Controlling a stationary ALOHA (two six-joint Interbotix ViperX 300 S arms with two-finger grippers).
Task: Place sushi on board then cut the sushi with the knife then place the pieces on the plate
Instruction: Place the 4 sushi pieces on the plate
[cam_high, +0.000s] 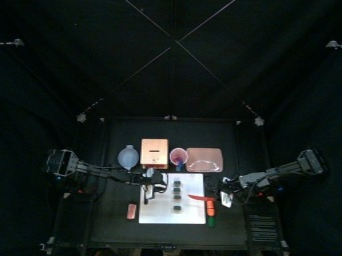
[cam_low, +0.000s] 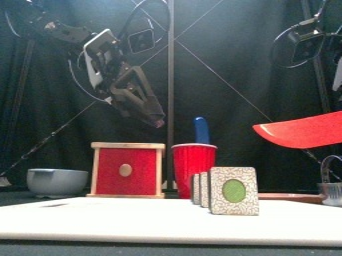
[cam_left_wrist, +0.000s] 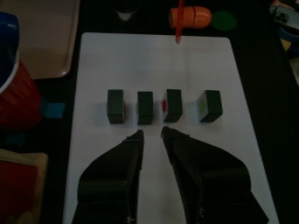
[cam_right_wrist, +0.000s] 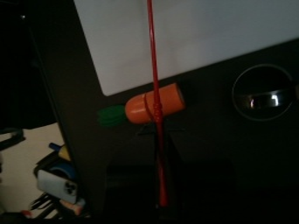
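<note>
- Sushi roll (cam_left_wrist: 145, 105) sits ahead of the left gripper (cam_left_wrist: 152, 133). Its jaws are parted only narrowly and hold nothing. They hang over the middle of the white cutting board (cam_left_wrist: 152, 61), lined up with the gap between the two middle blocks.
- The roll lies across the board's middle as four dark green blocks standing upright in a row, three close together and one end block a little apart. A small red spot shows between the two middle blocks, and I cannot tell whether that pair is fully parted.
- The right gripper (cam_right_wrist: 158, 162) has its jaws clamped on the handle of the red knife (cam_low: 301, 130), off the board's right edge. The blade is raised above the worktop and touches nothing.
- Cutting looks done, or all but done. If the middle pair proves joined, the blade should come down square into that gap, with the left jaws moved clear first.
- Otherwise the step is lifting pieces. The jaws need to widen enough to span a block's thin faces, then descend straight over it. Starting with the separated end block would spare its neighbours a knock.
- The pink tray (cam_high: 205, 157) waits just behind the board's right back corner, next to the red cup (cam_low: 194, 165) with its blue knife (cam_low: 202, 128). A carried piece should travel high enough to clear both.
- A toy carrot (cam_right_wrist: 173, 98) lies on the worktop just off the board's right edge, below the red knife, and is best left alone.
</note>
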